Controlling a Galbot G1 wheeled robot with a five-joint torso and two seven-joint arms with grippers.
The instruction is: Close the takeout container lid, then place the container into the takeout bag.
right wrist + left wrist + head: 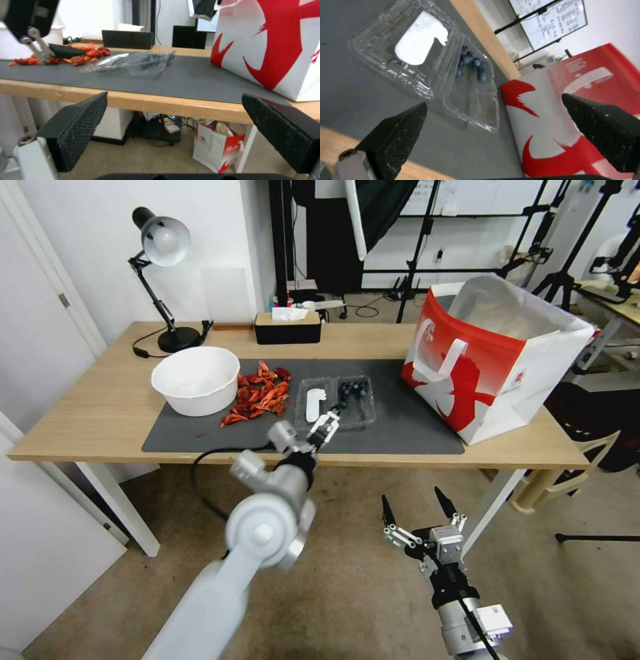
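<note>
Your left gripper [328, 424] is out over the bench's [100, 407] near edge, fingers [398, 130] spread wide with nothing between them, hovering just at the near side of the container [335, 403]. That container lies open flat on the grey mat [413, 427], about mid-bench: the lid [315, 405] with its white label sits on the side toward the pile of red shells [259, 395], and the berry half [355, 399] is on the side toward the bag [493, 357]. You can see the blueberries [471, 63] bunched at the far end of their half. The bag stands upright at the bench's right end, mouth open, silvery lining showing, well apart from the container. A white bowl [195, 379] sits left of the shells, a black tissue box [287, 327] and lamp [160, 280] along the far edge. Your right gripper [419, 507] hangs low in front of the bench, below its near edge, fingers [75, 127] apart and empty.
</note>
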